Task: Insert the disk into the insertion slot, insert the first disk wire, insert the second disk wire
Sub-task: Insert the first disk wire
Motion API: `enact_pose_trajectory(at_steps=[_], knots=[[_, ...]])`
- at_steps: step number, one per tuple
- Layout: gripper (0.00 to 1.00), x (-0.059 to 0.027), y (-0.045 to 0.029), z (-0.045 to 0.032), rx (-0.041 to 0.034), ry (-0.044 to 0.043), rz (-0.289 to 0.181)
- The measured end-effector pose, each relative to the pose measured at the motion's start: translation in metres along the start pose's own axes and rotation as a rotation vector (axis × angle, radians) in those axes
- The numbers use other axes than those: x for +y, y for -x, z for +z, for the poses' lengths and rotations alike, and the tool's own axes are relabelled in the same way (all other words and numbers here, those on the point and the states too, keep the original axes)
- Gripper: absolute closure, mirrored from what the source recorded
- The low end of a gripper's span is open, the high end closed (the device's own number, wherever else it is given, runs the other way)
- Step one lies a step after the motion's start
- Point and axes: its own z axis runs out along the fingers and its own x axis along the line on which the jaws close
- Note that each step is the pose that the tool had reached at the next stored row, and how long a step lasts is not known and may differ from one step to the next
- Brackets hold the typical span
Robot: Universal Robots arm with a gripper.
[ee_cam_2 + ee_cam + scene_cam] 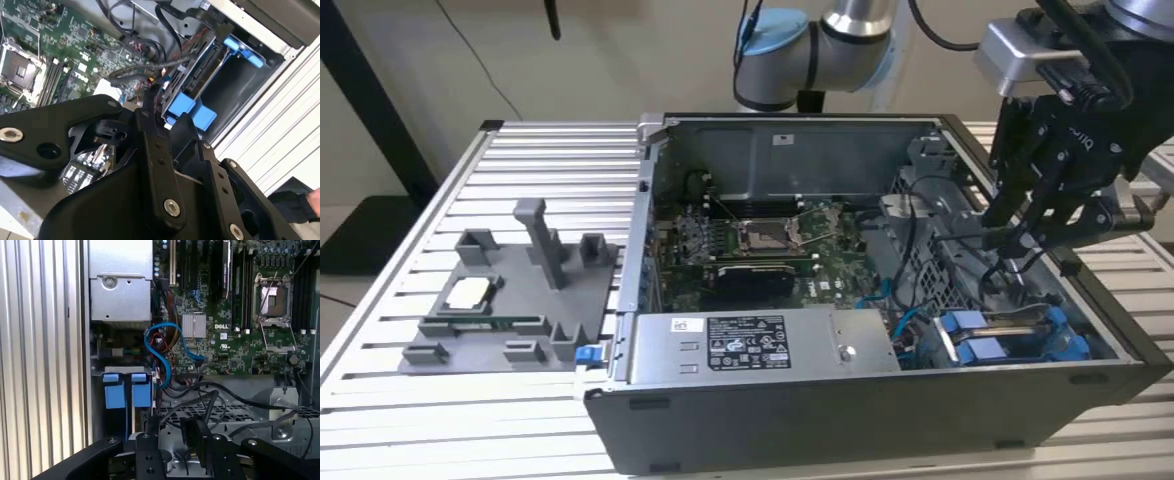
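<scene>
Disk (977, 349) sits down in the insertion slot (927, 285), at the near corner of the open computer case (854, 420) on the exterior view's right. Its blue carrier tabs stick up side by side, seen in both wrist views (191, 110) (125, 392), with the drive body edge-on between the bay walls.

Gripper (1021, 245) hovers above the open case just beyond the disk, on the far side of the slot and over the perforated metal. In the first wrist view the fingers (199, 437) stand apart, with bare grey metal showing in the gap and nothing visibly clamped. In the second wrist view one fingertip (149, 107) appears right beside a bunch of black cables (150, 65) and a small connector.

A blue cable (162, 357) loops loose between the slot and the motherboard (747, 240). The grey labelled power-supply box (761, 340) lies along the near wall, just beside the slot on the exterior view's left.

The case stands on a slatted metal table (547, 160). A grey fixture tray (507, 300) with upright posts sits well apart on the exterior view's left.
</scene>
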Motion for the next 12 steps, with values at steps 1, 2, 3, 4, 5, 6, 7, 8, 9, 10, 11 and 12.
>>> enact_pose_trajectory(at_steps=[1, 2, 3, 4, 5, 6, 7, 8, 9, 10, 11, 12], knots=[[0.6, 0.0004, 0.0006, 0.0004, -0.0004, -0.0093, -0.001], [0.6, 0.0014, 0.0013, 0.0013, -0.0009, -0.0188, -0.002], [0.6, 0.0028, 0.0022, 0.0021, -0.0009, -0.0265, -0.003], [0.6, 0.0047, 0.0034, 0.0033, -0.0008, -0.0328, -0.004], [0.6, 0.0066, 0.005, 0.0046, -0.0006, -0.0383, -0.005], [0.6, 0.0082, 0.0067, 0.0059, -0.0006, -0.0437, -0.006], [0.6, 0.0089, 0.0084, 0.007, -0.0008, -0.05, -0.007], [0.6, 0.0091, 0.0098, 0.0079, -0.001, -0.0575, -0.011], [0.6, 0.0092, 0.0108, 0.0086, -0.0004, -0.0653, -0.017], [0.6, 0.0091, 0.0116, 0.0091, 0.002, -0.0728, -0.023], [0.6, 0.0092, 0.012, 0.0092, 0.0068, -0.0781, -0.027], [0.6, 0.0093, 0.0121, 0.0093, 0.0119, -0.0802, -0.029]])
